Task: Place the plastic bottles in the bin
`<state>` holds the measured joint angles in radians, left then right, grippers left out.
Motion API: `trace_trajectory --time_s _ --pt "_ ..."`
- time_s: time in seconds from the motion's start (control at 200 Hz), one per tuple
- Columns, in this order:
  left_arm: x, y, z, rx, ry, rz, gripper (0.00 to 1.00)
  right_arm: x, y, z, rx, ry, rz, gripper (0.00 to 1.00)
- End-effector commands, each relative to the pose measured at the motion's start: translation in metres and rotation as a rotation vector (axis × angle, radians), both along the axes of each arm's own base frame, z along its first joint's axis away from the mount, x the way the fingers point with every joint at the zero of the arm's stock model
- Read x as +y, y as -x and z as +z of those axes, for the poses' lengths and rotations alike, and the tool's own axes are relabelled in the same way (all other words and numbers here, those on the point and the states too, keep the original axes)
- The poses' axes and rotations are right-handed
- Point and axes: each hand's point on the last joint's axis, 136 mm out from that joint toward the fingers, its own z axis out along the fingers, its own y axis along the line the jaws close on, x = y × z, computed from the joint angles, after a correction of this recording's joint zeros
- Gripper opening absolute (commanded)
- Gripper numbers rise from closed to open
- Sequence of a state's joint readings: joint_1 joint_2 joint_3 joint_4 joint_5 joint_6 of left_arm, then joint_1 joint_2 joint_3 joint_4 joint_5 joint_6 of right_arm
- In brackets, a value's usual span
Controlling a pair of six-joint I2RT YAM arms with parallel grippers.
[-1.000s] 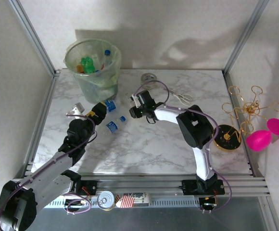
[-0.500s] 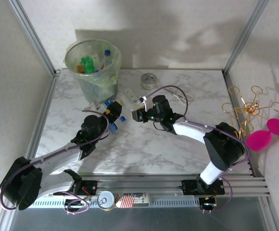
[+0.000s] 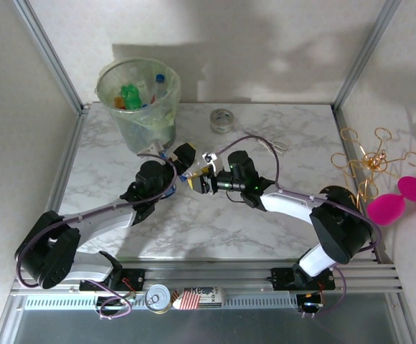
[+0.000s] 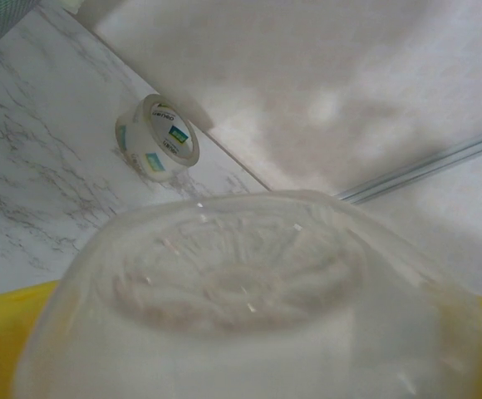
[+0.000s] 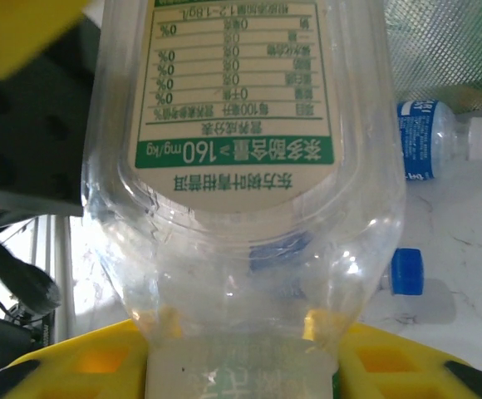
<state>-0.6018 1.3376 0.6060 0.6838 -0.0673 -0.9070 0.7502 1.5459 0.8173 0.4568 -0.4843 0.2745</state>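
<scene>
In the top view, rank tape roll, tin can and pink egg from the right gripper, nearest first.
1. Tape roll, just beyond the right gripper.
2. Tin can, on the near rail, left.
3. Pink egg, far right, off the table.

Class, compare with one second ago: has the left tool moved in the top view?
Yes. The left tool has shifted right, from below the bin to past its right edge, reaching the clear bottle held by the right tool.

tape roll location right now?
In the top view the tape roll sits at the table's far edge, right of the bin, near the back wall.
</scene>
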Motion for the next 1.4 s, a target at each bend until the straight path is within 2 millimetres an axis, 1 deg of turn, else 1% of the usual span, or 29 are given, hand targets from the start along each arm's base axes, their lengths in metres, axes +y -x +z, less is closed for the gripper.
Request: trace_trajectory --time_s 0.0,0.055,0.21,0.285,0.34,0.391,0.421,0.486,0.551,0.596,0.606,0.626,0.656,0.756,0.826,0.836,0.961,1.047,1.057,1.072,1.142,1.162,1.222,1.322,1.397 --pt "-0.011 -0.003 0.015 -0.037 0.031 -0.024 0.94 0.003 0.009 0.018 -0.042 -0.053 0.033 0.4" --pt "-0.014 -0.003 0.016 -0.04 0.036 -0.037 0.88 0.003 0.01 0.017 -0.042 -0.052 0.032 0.4" --pt "-0.018 -0.002 0.02 -0.051 0.034 -0.05 0.67 0.003 0.01 0.016 -0.045 -0.05 0.031 0.4" --pt "-0.018 -0.002 0.021 -0.051 0.034 -0.05 0.6 0.004 0.009 0.017 -0.048 -0.052 0.029 0.4" --pt "-0.018 -0.002 0.022 -0.055 0.035 -0.051 0.55 0.004 0.008 0.017 -0.052 -0.052 0.025 0.42" --pt "-0.017 -0.002 0.025 -0.059 0.035 -0.05 0.53 0.004 0.008 0.019 -0.056 -0.054 0.021 0.47" --pt "-0.018 -0.002 0.026 -0.063 0.032 -0.049 0.52 0.003 0.007 0.02 -0.057 -0.055 0.016 0.52" --pt "-0.016 -0.005 0.032 -0.074 0.015 -0.039 0.51 0.001 0.005 0.022 -0.065 -0.056 0.0 0.67" --pt "-0.014 -0.009 0.04 -0.087 -0.017 -0.023 0.5 -0.004 0.003 0.028 -0.085 -0.06 -0.03 0.78" --pt "-0.011 -0.014 0.05 -0.106 -0.031 -0.012 0.5 -0.008 0.001 0.033 -0.103 -0.065 -0.055 0.86" --pt "-0.01 -0.015 0.052 -0.109 -0.034 -0.009 0.49 -0.01 0.001 0.034 -0.11 -0.067 -0.066 0.9" --pt "-0.009 -0.017 0.056 -0.117 -0.043 -0.005 0.49 -0.012 0.001 0.036 -0.116 -0.068 -0.075 0.93" --pt "-0.006 -0.021 0.062 -0.127 -0.055 0.006 0.49 -0.017 0.0 0.04 -0.133 -0.072 -0.098 0.98" --pt "0.007 -0.039 0.086 -0.163 -0.102 0.048 0.5 -0.03 -0.002 0.049 -0.177 -0.073 -0.16 0.99" --pt "0.017 -0.053 0.108 -0.199 -0.135 0.073 0.5 -0.039 -0.003 0.053 -0.201 -0.07 -0.197 0.99" --pt "0.019 -0.055 0.115 -0.21 -0.138 0.077 0.5 -0.04 -0.004 0.054 -0.203 -0.071 -0.203 0.99" --pt "0.042 -0.082 0.161 -0.278 -0.215 0.151 0.51 -0.051 -0.008 0.053 -0.217 -0.055 -0.265 0.99" --pt "0.06 -0.101 0.186 -0.308 -0.259 0.213 0.5 -0.055 -0.012 0.049 -0.208 -0.046 -0.297 0.99" --pt "0.062 -0.104 0.187 -0.307 -0.27 0.22 0.5 -0.055 -0.012 0.048 -0.206 -0.045 -0.297 0.99" --pt "0.066 -0.107 0.194 -0.317 -0.28 0.234 0.5 -0.055 -0.012 0.047 -0.204 -0.043 -0.3 0.99" --pt "0.082 -0.123 0.214 -0.337 -0.328 0.296 0.5 -0.056 -0.013 0.044 -0.192 -0.037 -0.307 0.99" --pt "0.085 -0.128 0.213 -0.32 -0.345 0.3 0.5 -0.056 -0.014 0.043 -0.187 -0.035 -0.309 0.99" --pt "0.096 -0.142 0.223 -0.323 -0.356 0.324 0.5 -0.056 -0.014 0.04 -0.178 -0.027 -0.314 0.99" --pt "0.118 -0.164 0.231 -0.315 -0.355 0.373 0.5 -0.059 -0.016 0.034 -0.166 -0.016 -0.335 0.99" --pt "0.134 -0.179 0.226 -0.293 -0.337 0.409 0.49 -0.058 -0.017 0.031 -0.154 -0.021 -0.337 0.99"
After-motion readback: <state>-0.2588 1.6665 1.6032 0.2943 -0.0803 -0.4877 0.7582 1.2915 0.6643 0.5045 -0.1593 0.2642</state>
